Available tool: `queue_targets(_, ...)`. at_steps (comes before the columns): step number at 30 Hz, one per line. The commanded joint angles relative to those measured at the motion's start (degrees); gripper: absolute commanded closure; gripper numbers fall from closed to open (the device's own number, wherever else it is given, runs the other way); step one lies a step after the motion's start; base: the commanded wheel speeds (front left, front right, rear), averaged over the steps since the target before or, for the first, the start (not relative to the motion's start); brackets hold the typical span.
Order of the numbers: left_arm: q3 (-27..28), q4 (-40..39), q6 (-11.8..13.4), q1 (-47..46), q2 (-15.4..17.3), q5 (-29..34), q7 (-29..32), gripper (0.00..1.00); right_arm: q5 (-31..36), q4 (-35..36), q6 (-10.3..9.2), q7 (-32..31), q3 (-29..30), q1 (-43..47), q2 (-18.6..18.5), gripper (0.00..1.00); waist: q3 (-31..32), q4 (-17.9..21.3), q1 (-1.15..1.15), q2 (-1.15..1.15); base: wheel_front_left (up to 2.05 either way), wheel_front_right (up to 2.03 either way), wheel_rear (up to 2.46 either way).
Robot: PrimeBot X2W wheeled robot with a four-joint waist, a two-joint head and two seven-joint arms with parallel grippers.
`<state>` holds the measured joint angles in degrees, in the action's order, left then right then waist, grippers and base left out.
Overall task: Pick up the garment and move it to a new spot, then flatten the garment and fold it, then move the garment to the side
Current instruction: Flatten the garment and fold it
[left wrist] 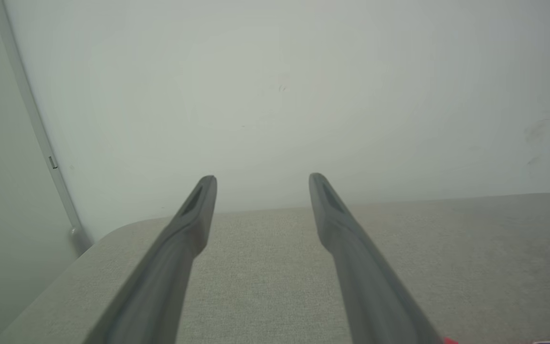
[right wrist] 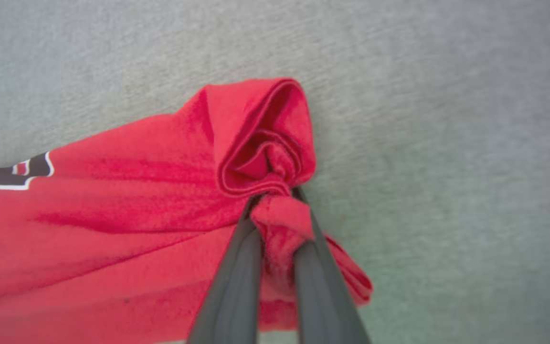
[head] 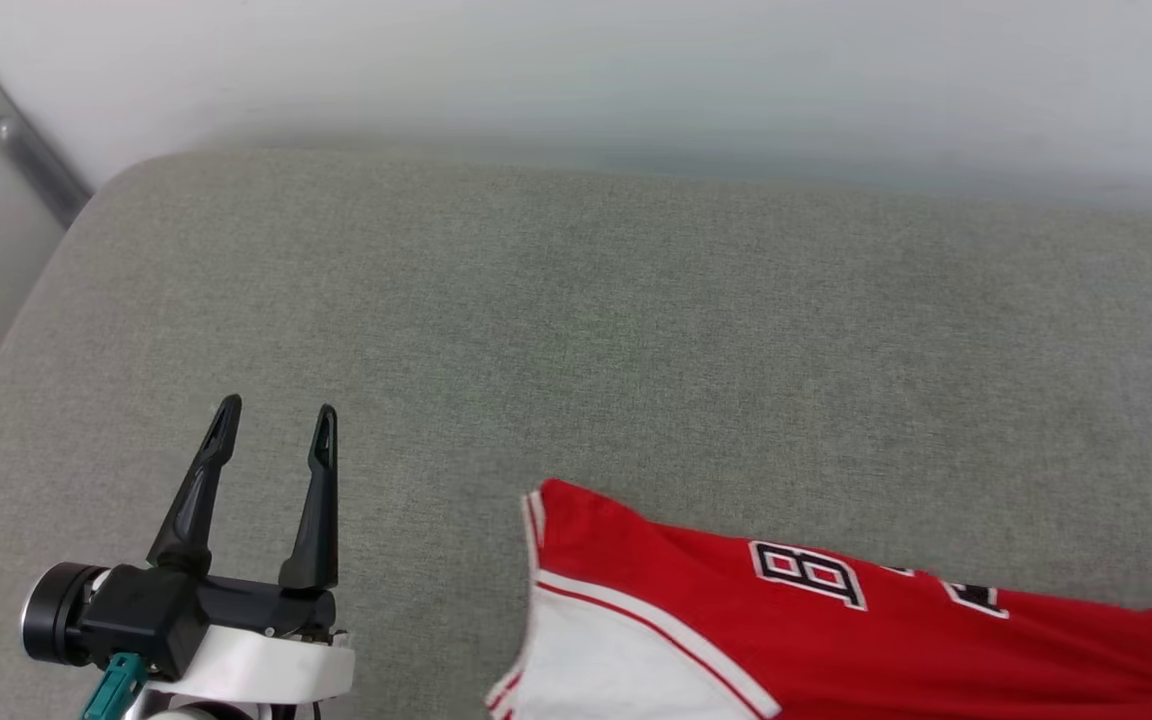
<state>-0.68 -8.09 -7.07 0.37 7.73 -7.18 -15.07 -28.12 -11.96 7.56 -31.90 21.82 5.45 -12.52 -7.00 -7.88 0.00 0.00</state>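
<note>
The garment [head: 696,590] – a red jersey T-shirt – was seen lying on the grey, fabric-covered worktop [head: 636,330], at the lower right of the head view, its near part cut off by the bottom edge. A white short sleeve [head: 606,660] was spread at its left end, edged with red-white striped trim [head: 531,525], and part of a black, white-outlined print [head: 804,573] was turned upward on the red cloth. In the right wrist view the right gripper [right wrist: 275,198] was shown with its two dark fingers [right wrist: 237,282] drawn together on a bunched fold at the edge of the garment [right wrist: 112,205]; a small lump of red cloth was pinched between them, and a rolled loop of fabric was pushed up just beyond the tips, while the rest of the shirt was stretched away to that view's left over the grey surface. The left gripper [head: 277,406] was held at the lower left of the head view, well apart from the shirt, its fingers spread wide with nothing between them – the same gap was seen in the left wrist view [left wrist: 262,178], where only a sliver of red [left wrist: 449,340] was caught at the bottom right corner. A pale wall [head: 576,70] was seen behind the worktop, with a grey metal strip [head: 26,150] running along it at the far left.
</note>
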Motion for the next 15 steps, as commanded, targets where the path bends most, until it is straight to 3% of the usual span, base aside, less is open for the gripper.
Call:
queue_targets(1, 0.2, 0.0, -0.2, 0.4, -0.2, 0.4, -0.1, 0.00, 1.1, -0.7, -0.13, 0.8, 2.0, -0.4, -1.8, 1.00, 0.3, 0.3, 0.00, 0.00, 0.00, 0.00, 0.00)
queue_targets(8, -0.1, 0.3, -0.3, 1.0, -0.3, 0.4, -0.1, 0.00, 6.4, -3.1, -0.11, 2.2, 10.3, -1.4, -4.6, 1.00, 1.5, 0.9, 0.00, 0.00, 0.00, 0.00, 0.00)
queue_targets(15, 0.1, 0.5, -0.4, 2.2, -0.5, 0.3, -0.1, 0.00, 5.3, 2.2, -0.10, -1.6, 7.5, 0.0, -2.7, 1.00, 3.0, 2.1, 0.00, 0.00, 0.00, 0.00, 0.00)
